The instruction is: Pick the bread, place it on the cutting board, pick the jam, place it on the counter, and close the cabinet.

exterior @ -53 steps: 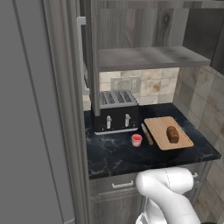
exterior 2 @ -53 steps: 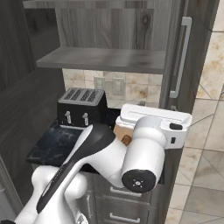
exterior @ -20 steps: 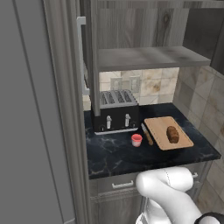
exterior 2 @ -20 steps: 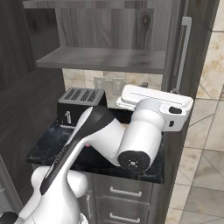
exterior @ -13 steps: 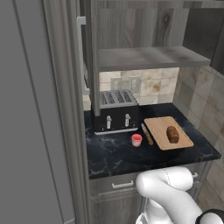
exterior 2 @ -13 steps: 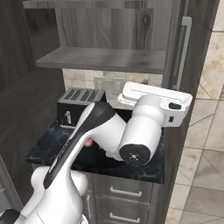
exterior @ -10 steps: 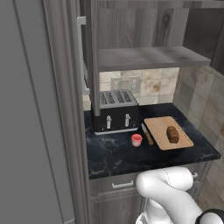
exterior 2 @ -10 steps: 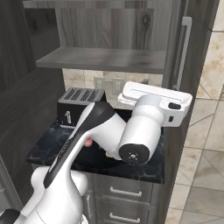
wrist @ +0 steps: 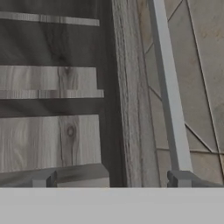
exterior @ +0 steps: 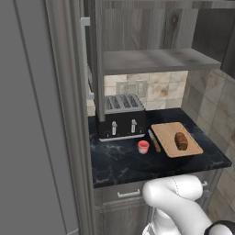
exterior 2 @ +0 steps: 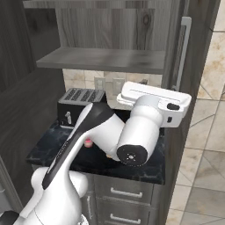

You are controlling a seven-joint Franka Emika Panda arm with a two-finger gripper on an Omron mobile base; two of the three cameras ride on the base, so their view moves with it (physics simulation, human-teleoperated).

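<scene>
Bread [exterior: 181, 141] is seen lying on the cutting board [exterior: 167, 132], jam [exterior: 143, 147] on the counter [exterior: 119, 163] just left of the knife. Gripper [wrist: 111, 179] fingers are spread wide, nothing held, facing the open cabinet [exterior 2: 105, 58] door edge and its bar handle [wrist: 168, 92].

I see the bread [exterior: 181, 141], a dark brown chunk, lying on the tan cutting board [exterior: 167, 131]. The red-pink jam [exterior: 143, 147] stands upright on the black marbled counter [exterior: 124, 163], just beside the board. The woodgrain cabinet [exterior: 147, 60] stands open.
</scene>
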